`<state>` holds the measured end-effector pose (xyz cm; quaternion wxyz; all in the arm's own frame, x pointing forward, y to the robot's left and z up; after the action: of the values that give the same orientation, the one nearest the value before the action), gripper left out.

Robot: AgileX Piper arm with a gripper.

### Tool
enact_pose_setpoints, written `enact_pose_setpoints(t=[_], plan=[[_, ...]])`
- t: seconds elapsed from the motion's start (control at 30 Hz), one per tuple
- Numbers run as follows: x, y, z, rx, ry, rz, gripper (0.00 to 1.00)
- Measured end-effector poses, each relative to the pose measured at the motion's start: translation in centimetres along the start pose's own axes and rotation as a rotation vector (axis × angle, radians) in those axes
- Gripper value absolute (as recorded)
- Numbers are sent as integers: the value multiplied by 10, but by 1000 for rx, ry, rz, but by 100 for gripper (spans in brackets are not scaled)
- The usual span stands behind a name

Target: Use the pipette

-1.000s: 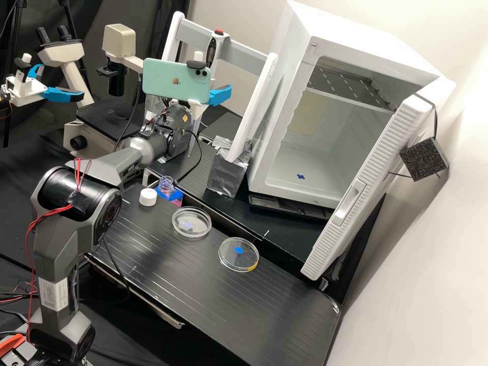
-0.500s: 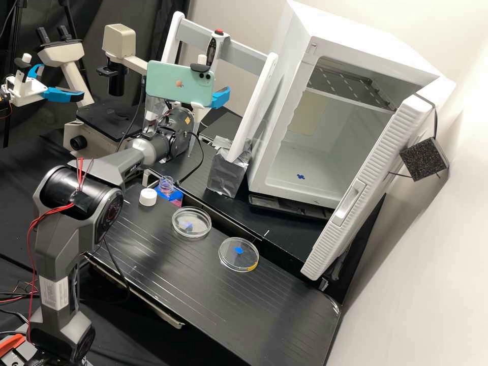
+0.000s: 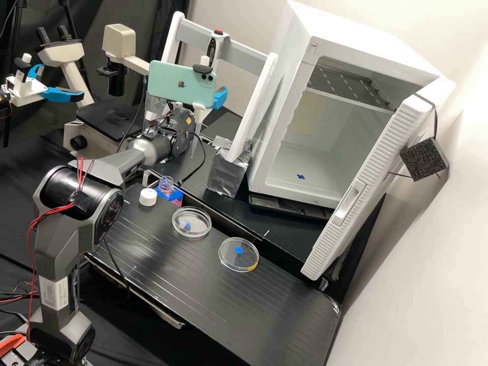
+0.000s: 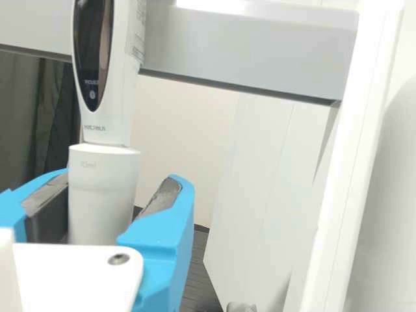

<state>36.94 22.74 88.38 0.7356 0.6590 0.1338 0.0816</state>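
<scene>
Partly hidden behind the green phone on the arm, my gripper [image 3: 219, 97] is in front of the white pipette rack; a blue finger shows at the phone's right. The pipette [image 3: 215, 44], white with a dark front and red top, hangs upright on the rack's grey crossbar. In the wrist view the gripper [image 4: 118, 181] is closed, with the white lower body of the pipette [image 4: 103, 188] between its blue fingers. A gap shows between the pipette and one dark pad [image 4: 162, 195]; the other pad is close beside it. The pipette's lower end is hidden.
The rack's white side post [image 3: 254, 107] slants close to the gripper, above a foil-wrapped box [image 3: 226, 175]. Beyond is an open white incubator [image 3: 300, 173]. On the bench are two petri dishes [image 3: 191, 230], a white cap [image 3: 148, 197] and an open bottle [image 3: 166, 186]. A microscope [image 3: 101, 119] stands left.
The gripper and its phone have shifted slightly to the right in the high view, mostly in the first half second. The pipette has stayed on the rack.
</scene>
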Motion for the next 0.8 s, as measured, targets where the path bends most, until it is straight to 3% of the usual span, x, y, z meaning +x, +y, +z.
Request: enact_pose_setpoints(t=[0.23, 0.5, 0.6, 0.8], plan=[[-3, 0, -1, -2, 2, 2, 0], [-3, 0, -3, -29, 4, -1, 0], [-3, -1, -3, -16, 2, 1, 0], [-3, -1, -4, -30, 1, 2, 0]])
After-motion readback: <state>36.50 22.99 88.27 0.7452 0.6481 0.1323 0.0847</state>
